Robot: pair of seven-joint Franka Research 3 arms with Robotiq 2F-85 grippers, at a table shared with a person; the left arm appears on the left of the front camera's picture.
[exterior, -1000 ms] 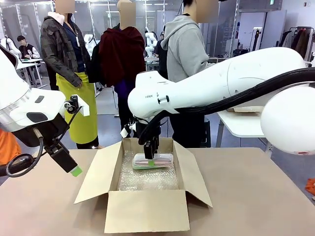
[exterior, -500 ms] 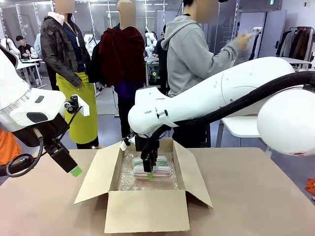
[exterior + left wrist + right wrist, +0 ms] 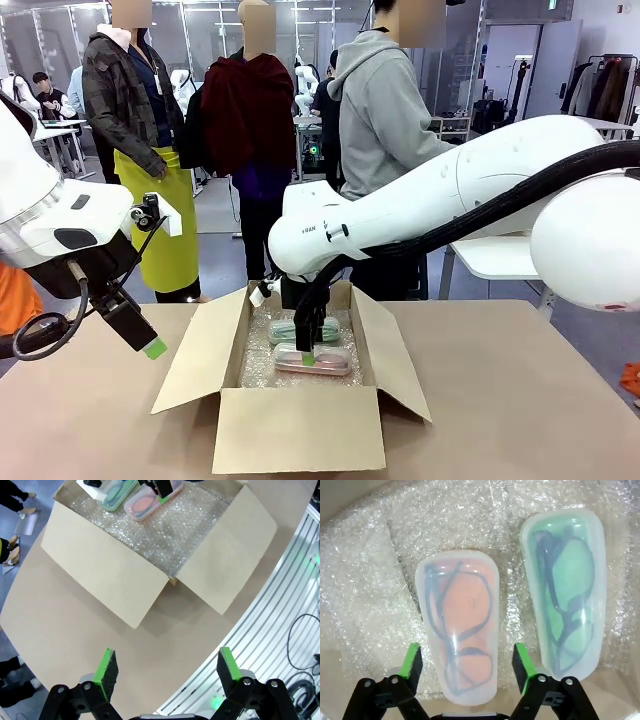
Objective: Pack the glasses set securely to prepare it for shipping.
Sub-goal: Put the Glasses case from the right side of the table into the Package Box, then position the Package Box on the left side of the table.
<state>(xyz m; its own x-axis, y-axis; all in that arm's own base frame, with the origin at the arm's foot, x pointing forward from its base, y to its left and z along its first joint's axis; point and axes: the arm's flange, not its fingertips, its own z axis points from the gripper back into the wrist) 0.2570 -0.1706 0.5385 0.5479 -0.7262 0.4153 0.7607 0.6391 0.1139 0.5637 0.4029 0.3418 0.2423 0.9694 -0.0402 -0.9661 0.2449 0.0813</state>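
An open cardboard box (image 3: 300,430) sits on the brown bench (image 3: 520,400) with its flaps spread outward. Bubble wrap (image 3: 365,580) lines its floor. At the bench's far side stands a person in a grey hoodie (image 3: 385,120), with a white table (image 3: 490,255) beside them.

My left arm (image 3: 50,220) is raised at the left edge. My left gripper (image 3: 166,666) slants downward, its jaws spread as wide as they go, green pads (image 3: 106,666) well apart. My right arm (image 3: 450,190) stretches in from the right across the middle, wrist bent straight down. My right gripper (image 3: 467,661) points down, its jaws parted.
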